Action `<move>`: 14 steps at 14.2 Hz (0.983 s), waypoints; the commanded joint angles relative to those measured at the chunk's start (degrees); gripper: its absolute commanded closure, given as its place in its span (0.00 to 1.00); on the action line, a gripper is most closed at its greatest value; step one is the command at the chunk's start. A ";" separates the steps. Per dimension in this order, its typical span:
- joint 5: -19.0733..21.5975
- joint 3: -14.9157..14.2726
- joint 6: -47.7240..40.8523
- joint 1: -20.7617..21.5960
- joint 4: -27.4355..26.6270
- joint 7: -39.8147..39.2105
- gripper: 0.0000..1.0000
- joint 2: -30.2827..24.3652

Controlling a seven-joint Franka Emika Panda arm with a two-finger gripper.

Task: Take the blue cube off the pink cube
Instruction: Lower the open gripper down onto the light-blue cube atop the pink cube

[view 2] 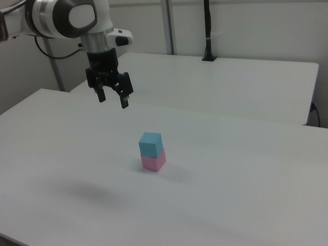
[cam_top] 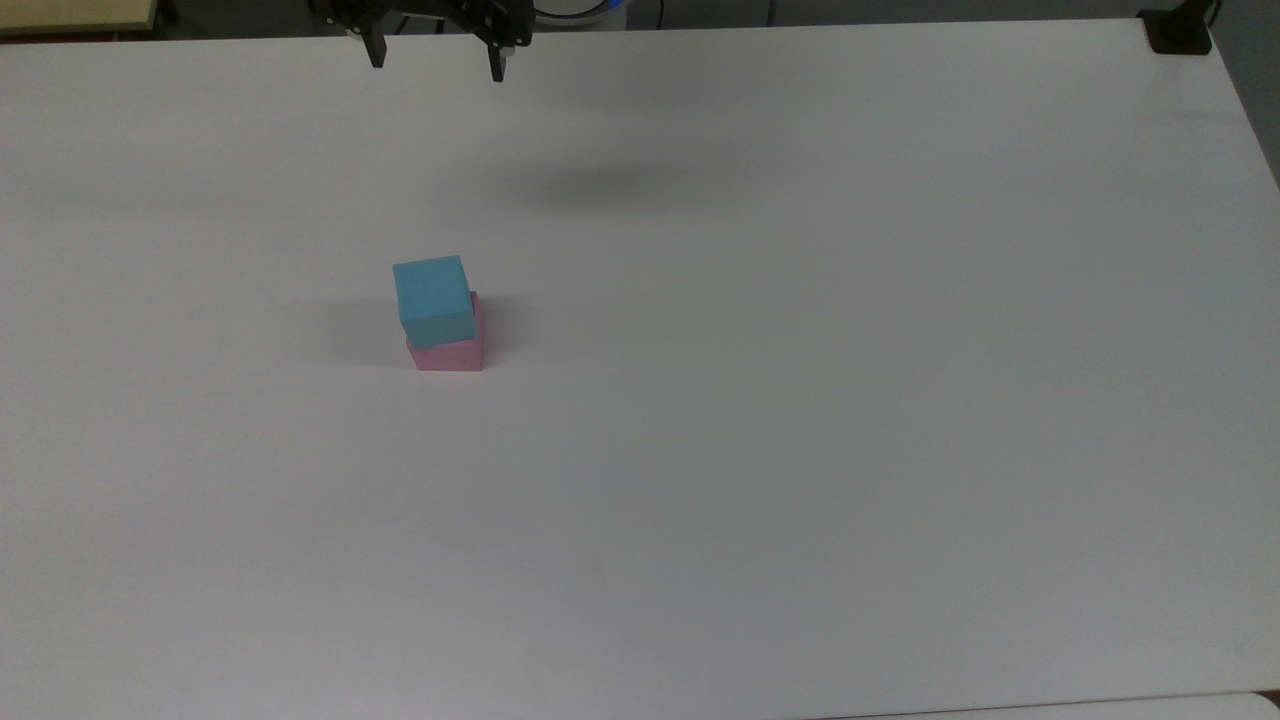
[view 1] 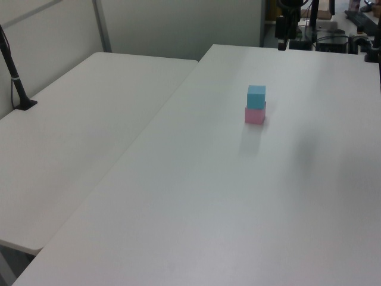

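Observation:
The blue cube (cam_top: 432, 299) sits on top of the pink cube (cam_top: 449, 352), slightly offset toward the top view's left. The stack also appears in the left view, blue cube (view 1: 256, 96) over pink cube (view 1: 255, 115), and in the right view, blue cube (view 2: 150, 144) over pink cube (view 2: 154, 161). My gripper (cam_top: 435, 66) hangs open high above the table near the far edge in the top view, well away from the stack. In the right view my gripper (view 2: 113, 101) is up and to the left of the cubes, fingers spread and empty.
The white table (cam_top: 800, 400) carries the stack. A second white table (view 1: 71, 137) adjoins it on the left view's left. A black post base (cam_top: 1178, 35) is clamped at the top view's far right corner. Another black post (view 2: 207, 31) stands on the adjoining table.

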 commanded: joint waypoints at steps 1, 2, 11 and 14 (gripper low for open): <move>-0.68 0.76 3.12 -0.27 -0.50 0.22 0.00 0.05; -0.59 0.76 4.35 -0.27 -0.50 0.31 0.00 0.31; -0.50 0.32 25.87 0.08 0.46 0.22 0.00 13.92; -0.76 0.41 28.27 2.46 0.29 -0.04 0.00 17.36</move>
